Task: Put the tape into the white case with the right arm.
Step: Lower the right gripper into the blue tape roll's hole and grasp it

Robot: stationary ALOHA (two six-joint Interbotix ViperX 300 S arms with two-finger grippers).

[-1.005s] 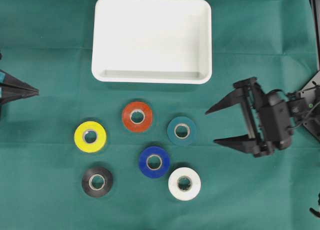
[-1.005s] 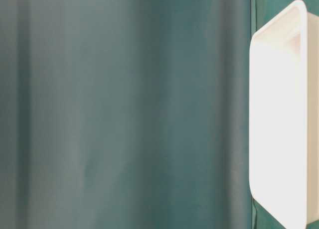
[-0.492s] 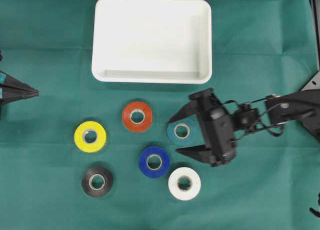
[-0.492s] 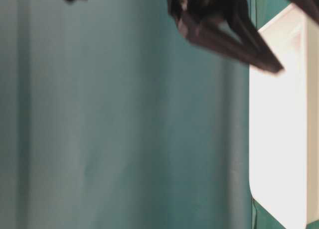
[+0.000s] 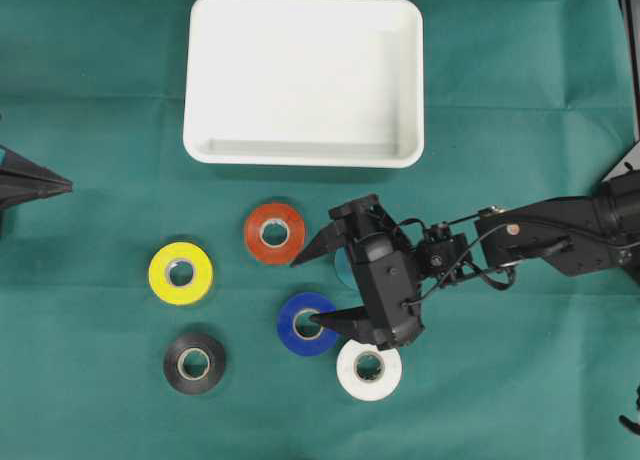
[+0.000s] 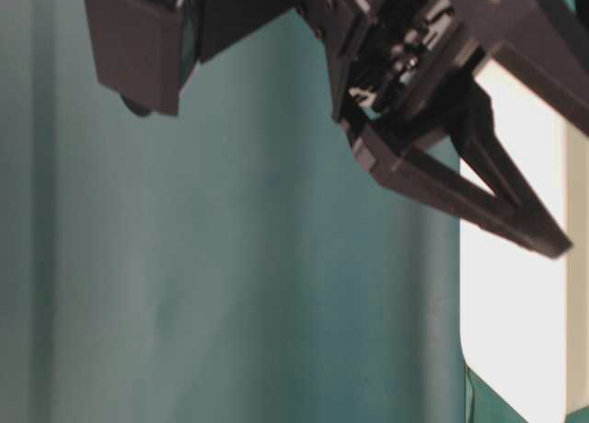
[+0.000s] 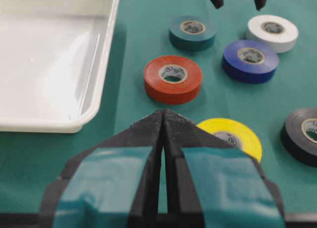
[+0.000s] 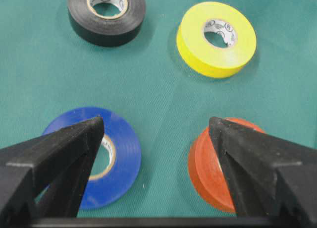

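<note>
Green cloth covers the tabletop (image 5: pixel 520 100), with six tape rolls crowded below the white case (image 5: pixel 303 78), which holds nothing. Right end effector (image 5: pixel 313 290) hangs spread wide over the cluster, one tip above the blue roll (image 5: pixel 300 330), the other near the red roll (image 5: pixel 274 232), hiding most of the teal roll (image 7: pixel 192 32). White roll (image 5: pixel 369 370), yellow roll (image 5: pixel 180 273) and black roll (image 5: pixel 194 363) sit around. Left end effector (image 7: pixel 163 120) is pinched together, well apart.

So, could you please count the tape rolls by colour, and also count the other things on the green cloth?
Red tape roll: 1
Yellow tape roll: 1
Black tape roll: 1
Blue tape roll: 1
White tape roll: 1
Teal tape roll: 1
White case: 1
Total: 7 things, of which 6 are tape rolls.
</note>
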